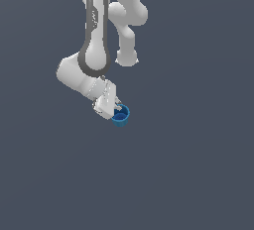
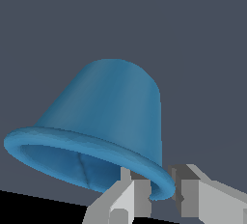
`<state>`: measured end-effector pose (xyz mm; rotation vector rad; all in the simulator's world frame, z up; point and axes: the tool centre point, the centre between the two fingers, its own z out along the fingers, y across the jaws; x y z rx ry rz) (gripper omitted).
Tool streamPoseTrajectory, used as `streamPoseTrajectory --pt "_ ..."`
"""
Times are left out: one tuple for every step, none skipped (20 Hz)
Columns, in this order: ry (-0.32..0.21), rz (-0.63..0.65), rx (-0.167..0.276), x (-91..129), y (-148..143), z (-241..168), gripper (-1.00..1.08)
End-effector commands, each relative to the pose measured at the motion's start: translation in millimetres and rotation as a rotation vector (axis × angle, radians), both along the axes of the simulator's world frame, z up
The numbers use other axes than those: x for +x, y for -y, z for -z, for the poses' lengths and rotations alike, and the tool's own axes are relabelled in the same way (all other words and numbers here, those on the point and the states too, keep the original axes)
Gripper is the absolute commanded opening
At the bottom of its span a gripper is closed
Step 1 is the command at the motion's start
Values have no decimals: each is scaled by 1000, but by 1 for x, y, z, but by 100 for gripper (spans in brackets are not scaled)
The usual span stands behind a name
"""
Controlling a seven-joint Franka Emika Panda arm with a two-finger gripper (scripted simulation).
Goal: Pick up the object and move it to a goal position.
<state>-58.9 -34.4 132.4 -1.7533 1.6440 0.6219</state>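
White two-finger gripper (image 2: 161, 194): fingers either side of rim of small bright blue round-rimmed tapered cup (image 2: 108, 121), jaws clamped on rim wall. Cup tilted, hollow side twd gripper. Ext view: cup (image 1: 121, 115) at gripper (image 1: 117, 109) tip, below white Panda arm (image 1: 94, 40); dark grey-blue floor (image 1: 198, 174) beyond.

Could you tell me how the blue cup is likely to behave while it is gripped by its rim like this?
The blue cup looks rigid, so its rim probably won't fold. The gripper has one finger inside and one outside the flared rim, a one-sided hold, so the cup may pivot or tilt. Its smooth tapered wall suggests it could slip, and its round body would likely roll if dropped.
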Motion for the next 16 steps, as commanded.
streamPoseTrajectory --pt "2 1 -1 -6 19 -22 -100" --pt "1 1 -2 -9 27 -31 -100" --pt "1 1 -2 -12 35 -40 -100" --pt "1 1 -2 -14 43 -49 -100" --pt "1 1 -2 -17 51 -58 -100" --pt "1 1 -2 -20 59 -67 -100" --pt "0 1 -3 -22 66 -75 -100" --pt "0 1 -3 -24 74 -83 -100" --pt "0 1 -3 -26 80 -90 -100" --pt "0 1 -3 -28 87 -97 -100" --pt "0 0 -3 -30 93 -104 -100" --pt "0 0 -3 -31 98 -110 -100" --pt "0 0 -3 -33 103 -115 -100" --pt "1 0 -2 -34 107 -120 -100" --pt "1 0 -2 -35 111 -125 -100" --pt "2 -1 -2 -35 115 -129 -100"
